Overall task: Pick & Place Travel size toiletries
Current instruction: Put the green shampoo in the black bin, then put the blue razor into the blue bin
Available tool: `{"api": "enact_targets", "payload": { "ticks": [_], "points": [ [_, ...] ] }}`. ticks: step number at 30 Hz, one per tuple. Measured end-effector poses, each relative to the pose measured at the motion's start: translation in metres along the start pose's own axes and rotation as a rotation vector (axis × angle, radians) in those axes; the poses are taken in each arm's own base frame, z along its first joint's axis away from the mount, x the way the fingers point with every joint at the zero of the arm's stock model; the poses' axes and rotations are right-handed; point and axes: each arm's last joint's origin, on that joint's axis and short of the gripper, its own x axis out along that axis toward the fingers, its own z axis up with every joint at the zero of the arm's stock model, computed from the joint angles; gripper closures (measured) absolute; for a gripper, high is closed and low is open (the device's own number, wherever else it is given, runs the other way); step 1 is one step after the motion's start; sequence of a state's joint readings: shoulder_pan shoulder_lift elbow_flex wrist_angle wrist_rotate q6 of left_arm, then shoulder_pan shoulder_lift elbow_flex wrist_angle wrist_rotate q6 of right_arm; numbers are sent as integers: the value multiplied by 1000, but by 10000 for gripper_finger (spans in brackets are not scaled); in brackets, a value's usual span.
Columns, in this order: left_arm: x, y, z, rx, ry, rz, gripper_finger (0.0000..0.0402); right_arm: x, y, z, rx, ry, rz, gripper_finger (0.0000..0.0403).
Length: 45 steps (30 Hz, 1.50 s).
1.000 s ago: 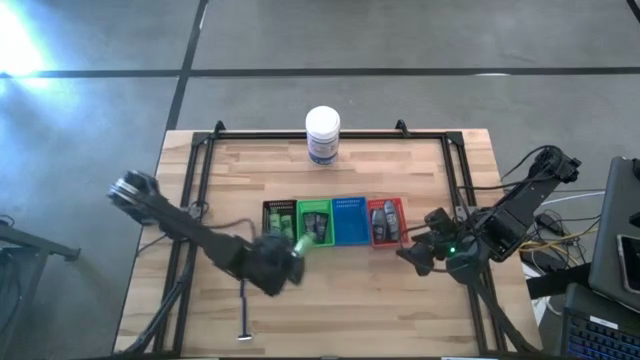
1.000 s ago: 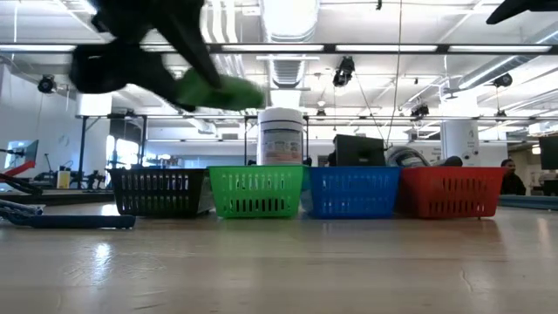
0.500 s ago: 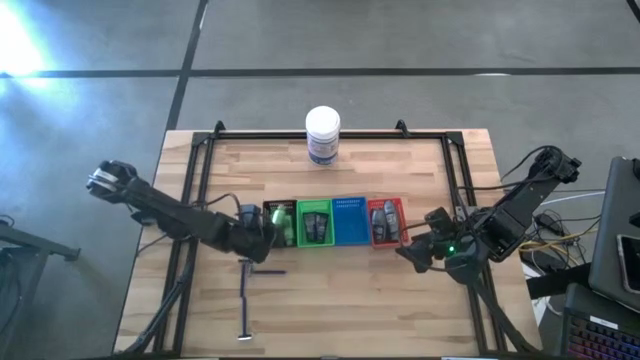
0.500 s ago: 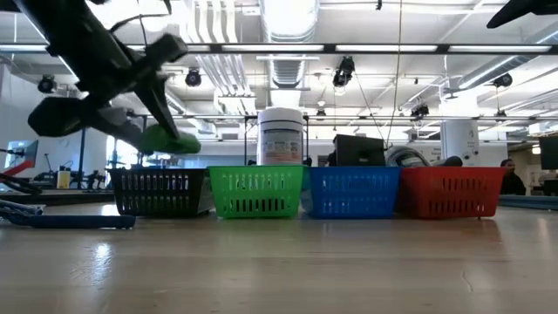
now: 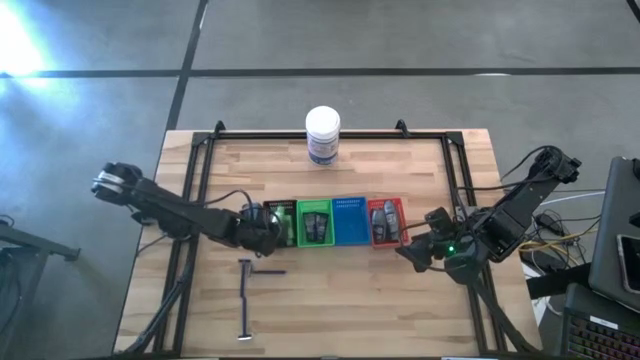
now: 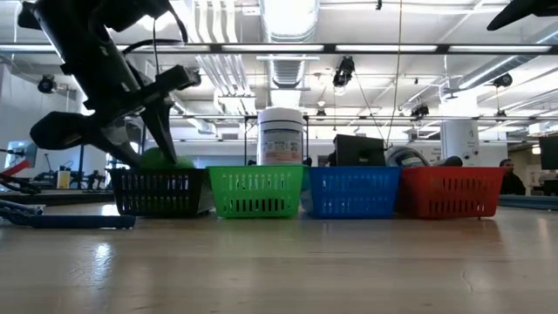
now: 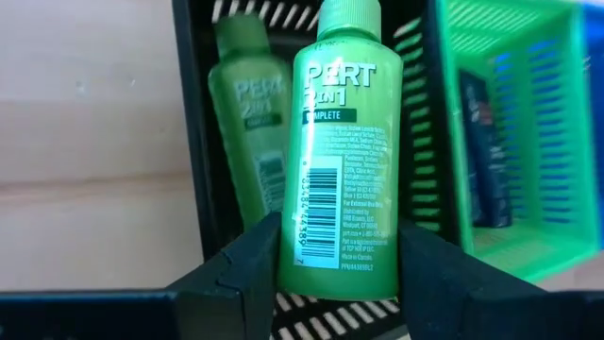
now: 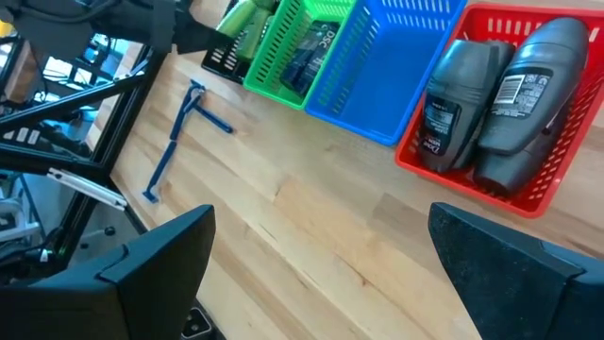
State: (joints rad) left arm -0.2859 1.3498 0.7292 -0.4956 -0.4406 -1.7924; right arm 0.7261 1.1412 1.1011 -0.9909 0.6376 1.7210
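Green plastic shampoo bottle (image 7: pixel 342 142) sits clamped in the left gripper (image 7: pixel 335 260) over the black slotted tray (image 7: pixel 203 123); placing underway; next, lower and release; right gripper (image 5: pixel 412 247) waits wide open.

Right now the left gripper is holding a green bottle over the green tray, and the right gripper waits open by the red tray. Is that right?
Not quite. The left gripper holds the green bottle over the black tray, not the green tray; the left wrist view shows it. The right gripper does wait open by the red tray.
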Motion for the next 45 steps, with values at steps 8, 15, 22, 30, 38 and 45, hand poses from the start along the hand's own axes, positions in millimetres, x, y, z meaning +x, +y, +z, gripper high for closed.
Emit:
{"api": "enact_targets", "payload": {
  "ticks": [8, 15, 22, 30, 38, 45],
  "points": [
    [7, 0, -4, 8, 27, 13, 225, 0, 0, 0, 8, 14, 0, 17],
    [6, 0, -5, 13, 43, 16, 196, 0, 0, 0, -9, 16, 0, 17],
    [1, -2, -11, 37, 96, 13, 156, -2, 1, 0, -13, 22, 5, 17],
    [-10, -3, -16, 132, 102, 59, 134, -2, 1, 0, -52, 21, 4, 17],
    [-40, -30, -24, 412, 147, -66, 135, -1, 1, -1, -69, 45, 0, 17],
    [-70, -34, -54, 1012, 344, -223, 135, -1, 0, -2, -109, 68, -4, 17]
  ]
}}
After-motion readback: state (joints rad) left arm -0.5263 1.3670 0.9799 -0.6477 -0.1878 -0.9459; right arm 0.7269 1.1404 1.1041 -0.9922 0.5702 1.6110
